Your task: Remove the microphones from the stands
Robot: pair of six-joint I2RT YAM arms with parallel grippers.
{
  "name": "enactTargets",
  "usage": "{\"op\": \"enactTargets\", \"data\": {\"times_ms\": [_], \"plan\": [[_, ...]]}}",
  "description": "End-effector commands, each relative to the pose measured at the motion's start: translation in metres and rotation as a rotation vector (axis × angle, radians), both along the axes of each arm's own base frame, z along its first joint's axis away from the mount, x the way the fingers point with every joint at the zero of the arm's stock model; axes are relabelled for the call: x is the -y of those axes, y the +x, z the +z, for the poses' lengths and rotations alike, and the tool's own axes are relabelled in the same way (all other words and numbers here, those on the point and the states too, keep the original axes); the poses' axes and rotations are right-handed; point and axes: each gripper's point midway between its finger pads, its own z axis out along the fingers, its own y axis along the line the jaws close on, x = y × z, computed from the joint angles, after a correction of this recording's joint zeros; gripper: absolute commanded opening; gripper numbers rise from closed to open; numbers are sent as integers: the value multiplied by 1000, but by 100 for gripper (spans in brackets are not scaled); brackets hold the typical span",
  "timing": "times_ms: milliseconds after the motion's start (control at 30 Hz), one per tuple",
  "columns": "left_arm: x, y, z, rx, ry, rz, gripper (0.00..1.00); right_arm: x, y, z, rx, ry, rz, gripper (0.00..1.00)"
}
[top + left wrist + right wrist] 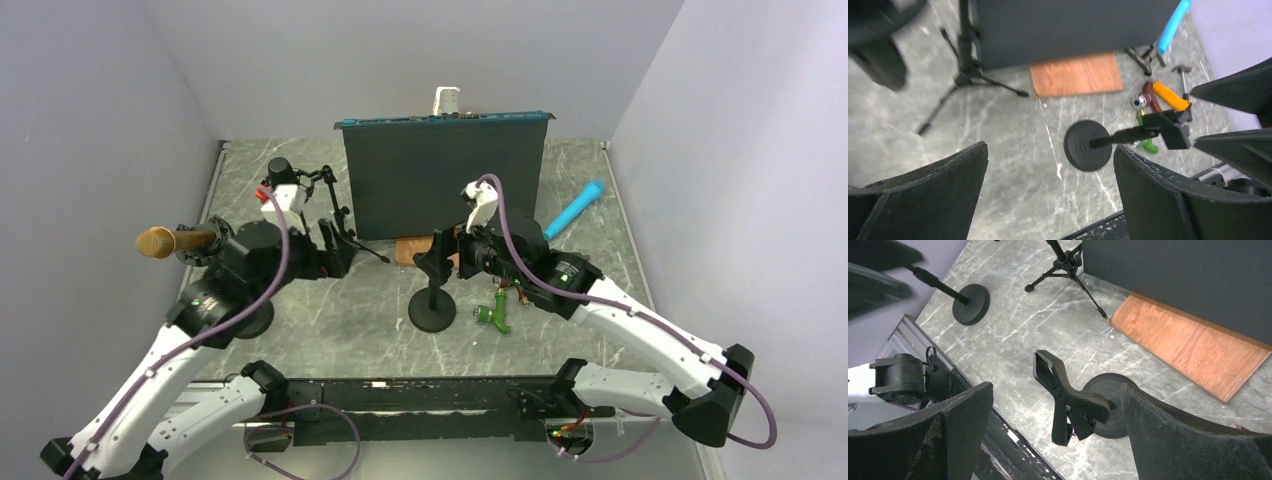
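The microphone (pixel 175 241) has a gold head and a black handle. It lies level at the far left, above a round stand base (pixel 255 320) that my left arm partly hides. My left gripper (pixel 335 248) is well to the right of the handle. In the left wrist view the gripper (pixel 1050 147) is open with nothing between the jaws, and the microphone is out of view. A second stand (pixel 432 310) with an empty clip (pixel 1068 400) stands mid-table. My right gripper (pixel 1055 390) is open, one jaw on each side of that clip.
A black panel (pixel 445 175) stands at the back with a wooden board (pixel 412 250) at its foot. A small tripod (pixel 335 215) is left of it. A blue microphone (pixel 575 210) lies at the right. A green tool (pixel 493 316) and an orange-handled tool (pixel 1170 96) lie near the middle stand.
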Motion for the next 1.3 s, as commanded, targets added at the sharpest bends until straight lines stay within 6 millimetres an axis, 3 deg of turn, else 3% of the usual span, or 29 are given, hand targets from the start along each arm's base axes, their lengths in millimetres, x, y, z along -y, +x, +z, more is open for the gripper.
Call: {"op": "enactTargets", "data": {"times_ms": [0,233,400,533,767,967,1267], "plan": [[-31,1,53,112,136,41,97,-19,13,30,54,56,21,100],[-60,21,123,224,225,188,98,-49,29,43,55,58,64,100],[-64,13,145,259,156,207,97,-67,56,58,94,25,13,100],[-63,-6,147,260,76,175,97,-90,78,67,162,19,-22,98],[-66,-53,144,276,-82,93,98,-153,105,64,383,34,-20,93],[-77,-79,137,261,-138,88,99,-188,127,48,497,114,-9,81],[-94,-98,133,280,-140,106,99,-220,153,12,528,108,-26,60]]}}
